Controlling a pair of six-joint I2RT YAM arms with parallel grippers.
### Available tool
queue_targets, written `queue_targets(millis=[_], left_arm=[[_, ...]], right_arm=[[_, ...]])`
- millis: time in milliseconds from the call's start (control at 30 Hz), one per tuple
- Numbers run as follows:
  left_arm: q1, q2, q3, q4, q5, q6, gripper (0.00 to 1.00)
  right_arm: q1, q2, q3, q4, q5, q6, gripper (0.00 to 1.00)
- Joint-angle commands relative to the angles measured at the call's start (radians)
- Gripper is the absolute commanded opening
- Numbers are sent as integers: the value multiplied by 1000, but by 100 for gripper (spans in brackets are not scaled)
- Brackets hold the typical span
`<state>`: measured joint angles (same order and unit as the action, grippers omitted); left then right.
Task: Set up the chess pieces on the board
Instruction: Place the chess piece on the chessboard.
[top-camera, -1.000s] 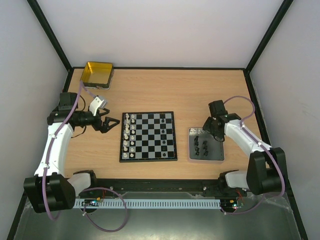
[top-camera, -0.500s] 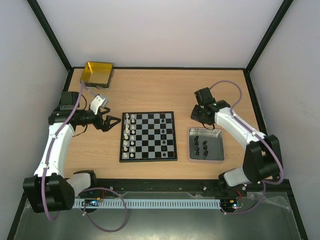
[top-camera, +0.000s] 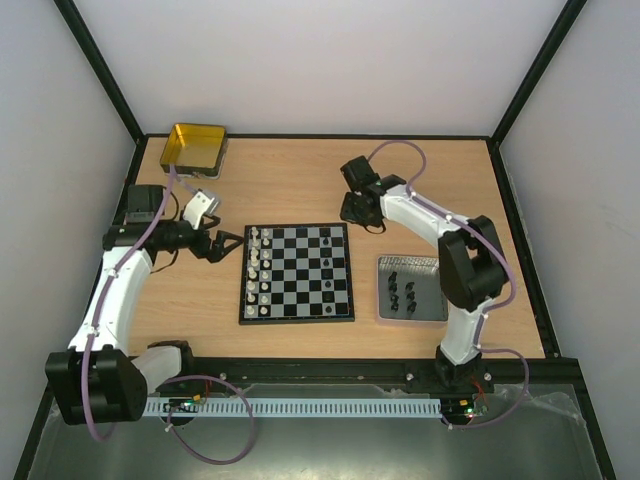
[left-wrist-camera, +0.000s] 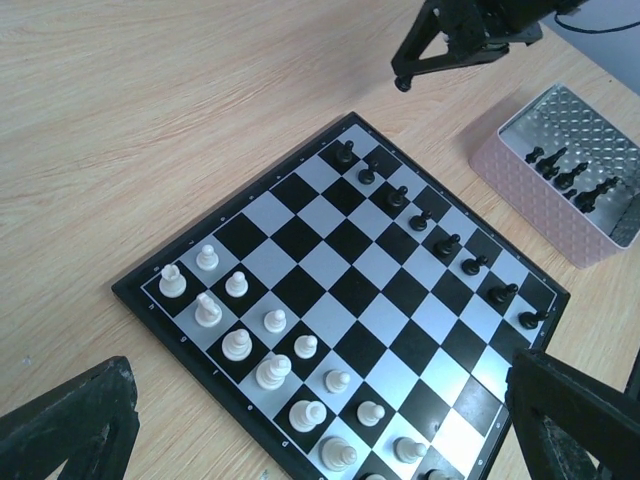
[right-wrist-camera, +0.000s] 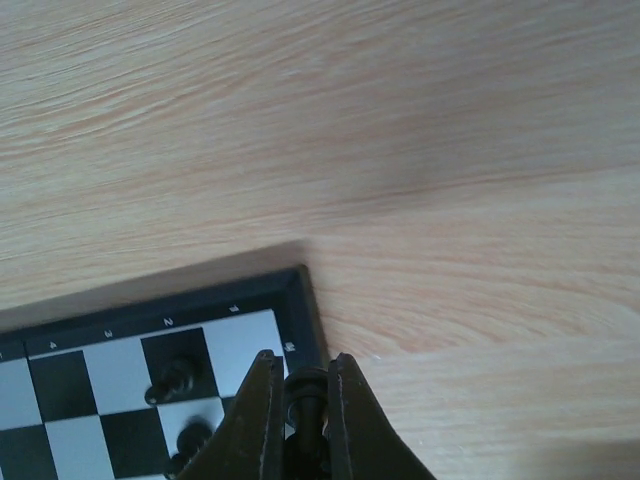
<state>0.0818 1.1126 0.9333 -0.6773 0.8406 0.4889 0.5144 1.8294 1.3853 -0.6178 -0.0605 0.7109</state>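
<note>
From above, the right gripper (top-camera: 358, 212) hovers at the board's (top-camera: 300, 275) far corner, the left gripper (top-camera: 228, 243) beside its white end. Left wrist: jaws wide, empty, board ahead. Right wrist: it pinches a black piece (right-wrist-camera: 306, 398); lower it straight, clear of the pawns (right-wrist-camera: 175, 378) to its left.

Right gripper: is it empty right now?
No, the right gripper is shut on a small black chess piece, seen in the right wrist view near the corner of the board.
</note>
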Motion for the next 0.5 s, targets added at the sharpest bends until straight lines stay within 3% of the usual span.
queue_targets(millis=[0,467], left_arm=[[-22,9,-6,29,-38,-23,99],[-57,21,-13,51,-78,-39,99]], right_arm=[[10,91,92,-37,7,-26,2],[56,224,217,-81,-13,-42,2]])
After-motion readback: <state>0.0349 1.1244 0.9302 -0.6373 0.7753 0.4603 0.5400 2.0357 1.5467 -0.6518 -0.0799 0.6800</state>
